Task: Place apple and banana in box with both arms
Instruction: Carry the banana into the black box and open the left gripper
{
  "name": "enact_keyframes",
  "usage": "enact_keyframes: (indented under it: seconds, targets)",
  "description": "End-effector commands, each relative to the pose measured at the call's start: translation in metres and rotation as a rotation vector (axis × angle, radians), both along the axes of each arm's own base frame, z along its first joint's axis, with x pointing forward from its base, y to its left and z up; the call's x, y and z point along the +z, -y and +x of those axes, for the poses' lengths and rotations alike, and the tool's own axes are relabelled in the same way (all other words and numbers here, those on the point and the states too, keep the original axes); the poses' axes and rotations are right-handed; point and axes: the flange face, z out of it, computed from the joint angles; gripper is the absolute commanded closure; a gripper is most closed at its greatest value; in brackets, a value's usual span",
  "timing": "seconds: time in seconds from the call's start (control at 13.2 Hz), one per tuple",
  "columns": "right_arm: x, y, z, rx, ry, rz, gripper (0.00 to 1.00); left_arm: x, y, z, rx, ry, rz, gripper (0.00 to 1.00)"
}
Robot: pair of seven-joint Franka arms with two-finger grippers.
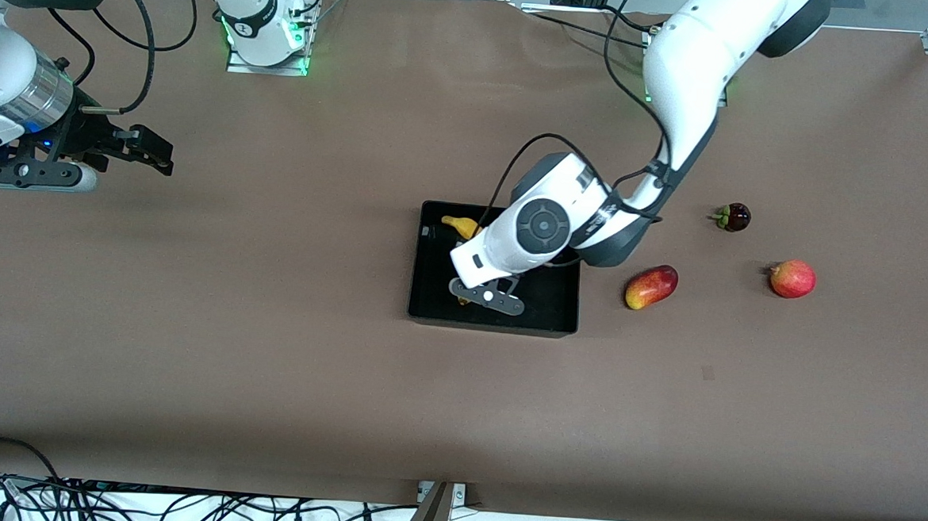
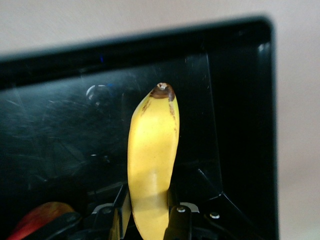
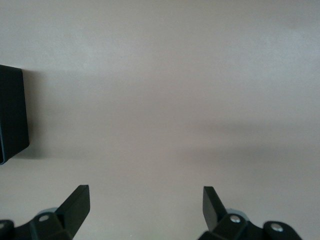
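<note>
The black box (image 1: pixel 492 322) sits mid-table. My left gripper (image 2: pixel 147 210) is above it, shut on the yellow banana (image 2: pixel 152 160), one finger on each side of the fruit. In the front view the left arm's hand covers most of the banana (image 1: pixel 459 225); only its end shows. A red fruit with a yellowish patch, the apple (image 2: pixel 42 217), lies in the box (image 2: pixel 150 45) below the gripper, mostly hidden, and is hidden in the front view. My right gripper (image 1: pixel 152 153) is open and empty over bare table at the right arm's end; it also shows in the right wrist view (image 3: pixel 146 200).
An oblong red-and-yellow mango (image 1: pixel 651 287) lies just outside the box toward the left arm's end. A pinkish-red round fruit (image 1: pixel 793 278) and a dark purple fruit (image 1: pixel 734 217) lie farther that way. A corner of the box (image 3: pixel 10 115) shows in the right wrist view.
</note>
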Motion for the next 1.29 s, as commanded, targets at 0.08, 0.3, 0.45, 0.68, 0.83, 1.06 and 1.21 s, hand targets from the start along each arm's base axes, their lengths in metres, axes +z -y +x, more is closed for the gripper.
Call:
enact_keyframes:
  seconds: [0.08,0.3,0.45,0.68,0.83,1.06,1.21]
  targets:
    - [0.004,0.003,-0.003,0.012,0.012,-0.013,0.0,-0.035,0.001,0.002,-0.042,-0.013,0.02,1.0]
    - [0.004,0.003,-0.003,0.012,0.012,-0.012,0.0,-0.036,0.0,0.002,-0.055,-0.006,0.028,0.01]
    - [0.004,0.002,-0.003,0.013,0.012,-0.012,0.0,-0.021,-0.002,0.007,-0.056,0.017,0.031,0.0]
    - [0.004,0.002,-0.003,0.012,0.01,-0.013,0.0,0.064,-0.044,0.034,0.002,0.053,0.027,0.0]
    - [0.004,0.002,-0.003,0.012,0.01,-0.013,0.0,0.126,-0.105,0.043,0.037,-0.015,0.099,0.0]
    - [0.004,0.003,-0.003,0.012,0.01,-0.013,0.0,0.192,-0.22,0.061,0.159,-0.07,0.174,0.0]
    - [0.004,0.002,-0.003,0.013,0.01,-0.013,0.0,0.215,-0.271,0.055,0.19,-0.125,0.251,0.0]
